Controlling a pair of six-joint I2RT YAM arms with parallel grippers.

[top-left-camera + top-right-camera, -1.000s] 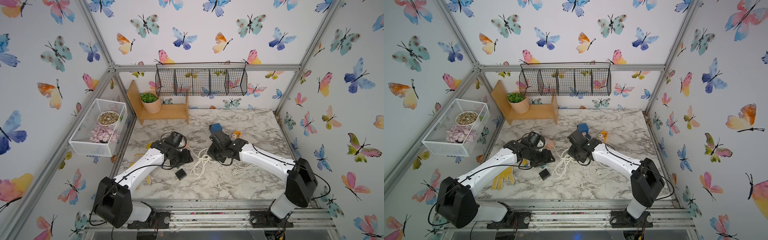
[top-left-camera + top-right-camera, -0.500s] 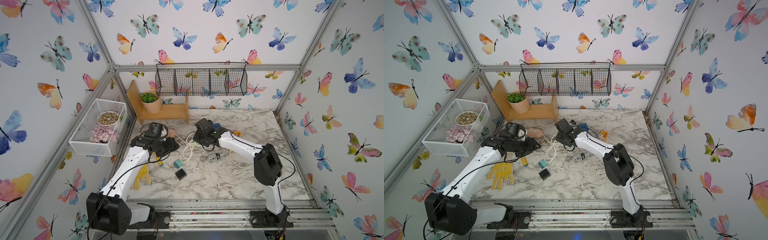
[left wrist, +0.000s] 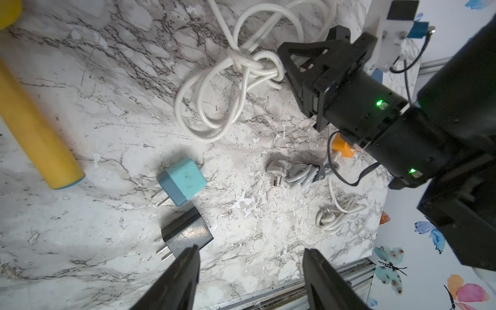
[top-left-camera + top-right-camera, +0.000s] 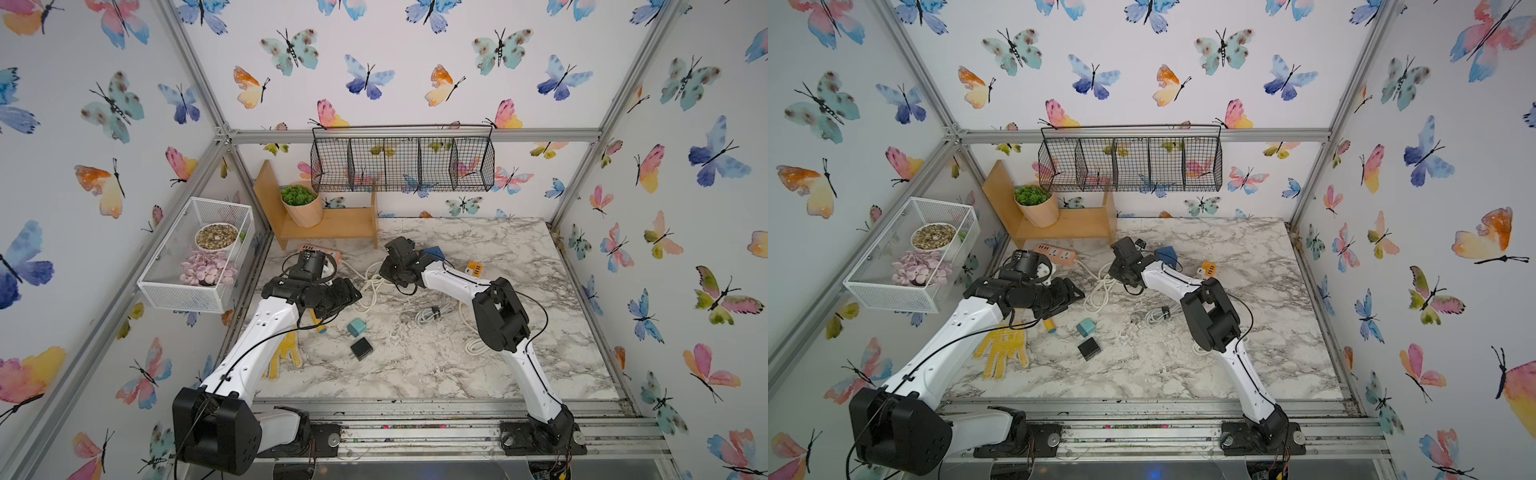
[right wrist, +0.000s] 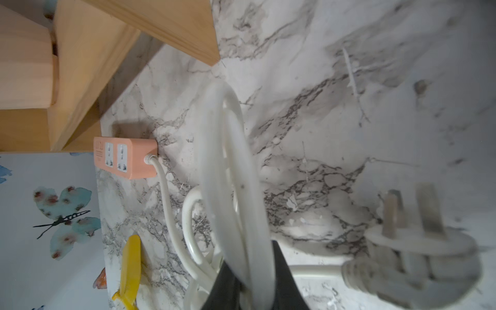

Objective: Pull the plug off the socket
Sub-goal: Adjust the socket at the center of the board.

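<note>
Both arms have swung toward the far left since a second ago, dragging the white cord [image 3: 241,60] along. A black plug [image 3: 188,233] and a teal plug [image 3: 183,181] lie loose on the table [image 3: 107,107]. Left claw [image 3: 251,249]: apart, empty. Right claw [image 5: 249,255]: clamped on the cord. Farthest, the power strip [image 5: 134,158] sits beside the wooden shelf [image 5: 88,67], its visible sockets empty.

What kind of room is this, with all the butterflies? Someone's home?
Probably not a home: it looks like a small robot test booth dressed up as one. Butterfly-print wall panels sit in a bare aluminium frame, and two white-and-black robot arms are bolted to a metal rail fronting the marble-patterned tabletop.
</note>
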